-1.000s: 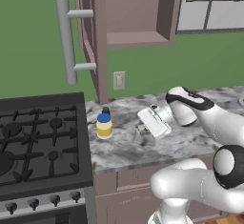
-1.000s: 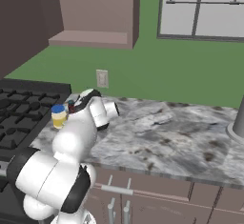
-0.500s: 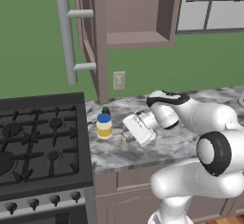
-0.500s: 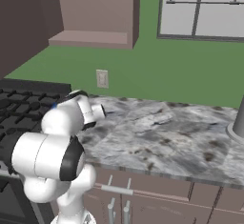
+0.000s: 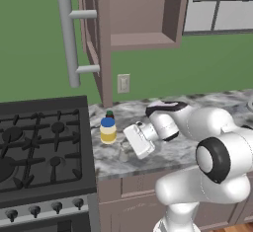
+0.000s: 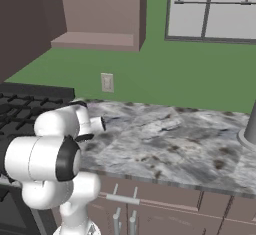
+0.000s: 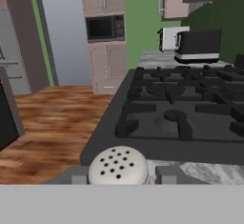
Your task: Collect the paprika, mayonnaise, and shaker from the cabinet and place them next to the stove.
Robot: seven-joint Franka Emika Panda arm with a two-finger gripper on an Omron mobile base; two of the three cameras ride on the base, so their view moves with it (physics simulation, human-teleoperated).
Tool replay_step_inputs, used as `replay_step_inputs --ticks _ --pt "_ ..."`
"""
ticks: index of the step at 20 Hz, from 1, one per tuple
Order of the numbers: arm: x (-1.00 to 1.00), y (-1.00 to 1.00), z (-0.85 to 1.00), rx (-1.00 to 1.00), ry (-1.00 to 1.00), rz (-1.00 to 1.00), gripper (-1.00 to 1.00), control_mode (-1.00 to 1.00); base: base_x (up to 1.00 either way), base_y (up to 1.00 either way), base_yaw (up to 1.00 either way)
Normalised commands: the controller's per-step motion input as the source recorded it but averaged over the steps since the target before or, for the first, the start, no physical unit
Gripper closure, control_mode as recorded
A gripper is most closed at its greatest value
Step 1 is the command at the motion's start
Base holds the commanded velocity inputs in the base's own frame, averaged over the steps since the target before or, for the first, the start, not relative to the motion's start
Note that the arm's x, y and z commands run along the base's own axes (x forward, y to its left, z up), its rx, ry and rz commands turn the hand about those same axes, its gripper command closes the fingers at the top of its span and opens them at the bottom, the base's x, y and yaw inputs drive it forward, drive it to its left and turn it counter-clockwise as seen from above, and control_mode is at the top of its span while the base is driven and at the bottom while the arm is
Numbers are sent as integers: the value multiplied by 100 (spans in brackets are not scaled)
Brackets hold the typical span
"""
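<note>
Green walls run behind everything, with a white outlet plate set low on the wall. The desk has a grey marbled stone top and brownish drawer fronts below with pale bar pulls. A window with a grey frame sits high on the wall — a yellow-strapped beige blind hangs across its top. In the hand view the floor is warm wood planks; beyond it stand a tall pale door and a column of beige cupboards holding a black microwave. A toaster sits on a far counter — dark-bodied, beside something white. The light is even and flat.
</note>
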Motion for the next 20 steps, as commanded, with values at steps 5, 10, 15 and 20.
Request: replay_step_inputs --ticks 5,10,15,20 --pt "0 32 -7 -2 0 -10 100 -100 0 0 0" --pt "0 29 -16 -5 0 -7 100 -100 0 0 0" --pt "0 16 -20 -6 0 -3 100 -100 0 0 0" --pt "0 14 -8 0 0 -1 100 -100 0 0 0"
